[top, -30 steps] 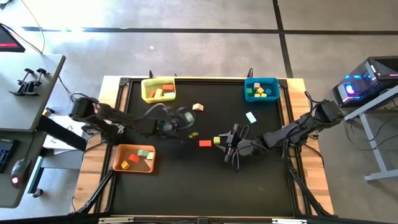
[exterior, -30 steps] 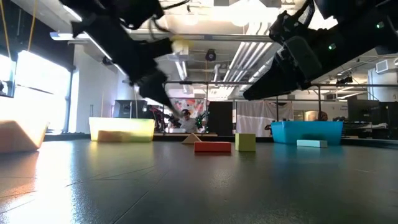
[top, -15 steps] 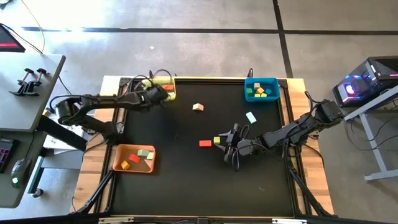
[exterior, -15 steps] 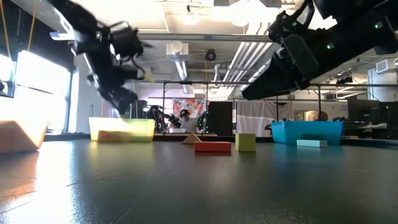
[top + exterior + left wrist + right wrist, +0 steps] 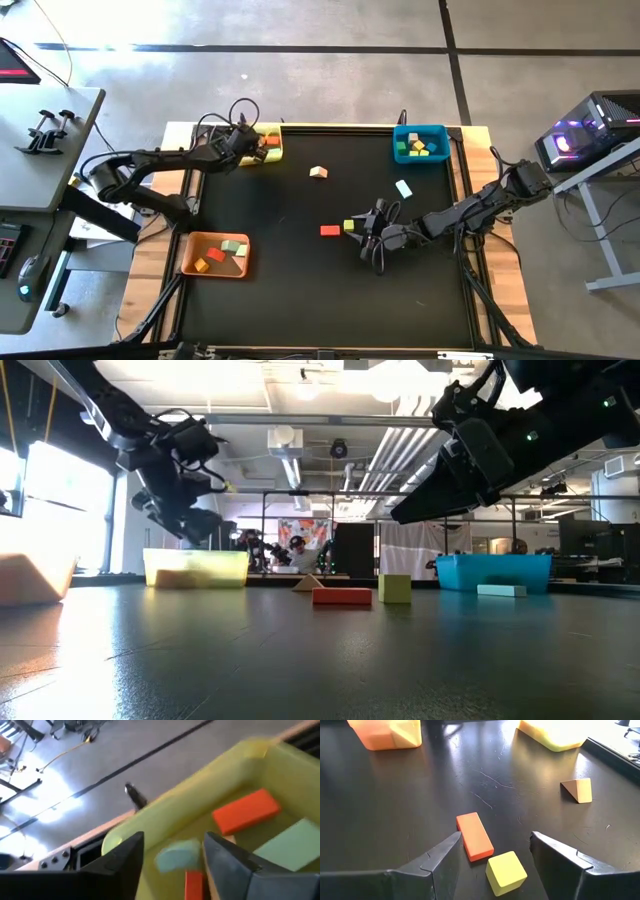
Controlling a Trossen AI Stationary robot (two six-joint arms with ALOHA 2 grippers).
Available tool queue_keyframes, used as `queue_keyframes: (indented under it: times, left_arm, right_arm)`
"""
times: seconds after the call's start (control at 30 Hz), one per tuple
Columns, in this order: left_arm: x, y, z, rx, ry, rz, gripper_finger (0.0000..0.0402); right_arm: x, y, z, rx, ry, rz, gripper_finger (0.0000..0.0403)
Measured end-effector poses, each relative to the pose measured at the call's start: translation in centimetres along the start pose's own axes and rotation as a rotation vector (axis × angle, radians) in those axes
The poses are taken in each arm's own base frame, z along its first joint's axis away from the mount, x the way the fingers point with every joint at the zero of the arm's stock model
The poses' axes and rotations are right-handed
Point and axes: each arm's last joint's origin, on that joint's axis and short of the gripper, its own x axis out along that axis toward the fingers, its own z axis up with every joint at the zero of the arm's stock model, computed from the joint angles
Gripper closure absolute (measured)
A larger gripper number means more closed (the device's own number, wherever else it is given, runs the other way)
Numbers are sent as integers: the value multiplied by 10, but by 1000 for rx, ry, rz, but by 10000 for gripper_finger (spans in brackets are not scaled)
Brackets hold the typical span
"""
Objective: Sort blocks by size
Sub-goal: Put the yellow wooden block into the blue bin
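Note:
My left gripper (image 5: pixel 174 845) hangs open over the yellow bin (image 5: pixel 270 152) at the table's far left. A pale, blurred block (image 5: pixel 176 856) sits loose in the gap between its fingers, above the bin's floor. Inside the bin lie an orange-red bar (image 5: pixel 245 812) and a mint block (image 5: pixel 295 842). My right gripper (image 5: pixel 495 845) stands open near the table's middle, just above a red bar (image 5: pixel 475 836) and a yellow cube (image 5: pixel 506 872), both flat on the table. A tan wedge (image 5: pixel 318 173) and a mint block (image 5: pixel 403 188) lie farther off.
A blue bin (image 5: pixel 420 143) with several blocks stands at the far right. An orange bin (image 5: pixel 215 255) with several blocks stands near the left edge. Bare black tabletop (image 5: pixel 300 290) fills the near half.
My left gripper has swung from the table's middle toward the far left corner, ending over the yellow bin. Its fingers have opened there and let go of the pale block it carried.

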Motion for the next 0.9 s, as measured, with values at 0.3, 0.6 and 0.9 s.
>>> queue_keyframes:
  times: [0.3,0.6,0.9]
  left_arm:
    - [-16,5,11,-57,-86,-39,149]
    - [-72,-10,25,-56,-302,-332,147]
    - [-132,-59,14,25,-468,-651,147]
  right_arm:
    - [0,0,0,0,1,0,174]
    - [0,-1,-2,-11,15,-8,174]
    - [7,1,-12,-38,57,-7,174]
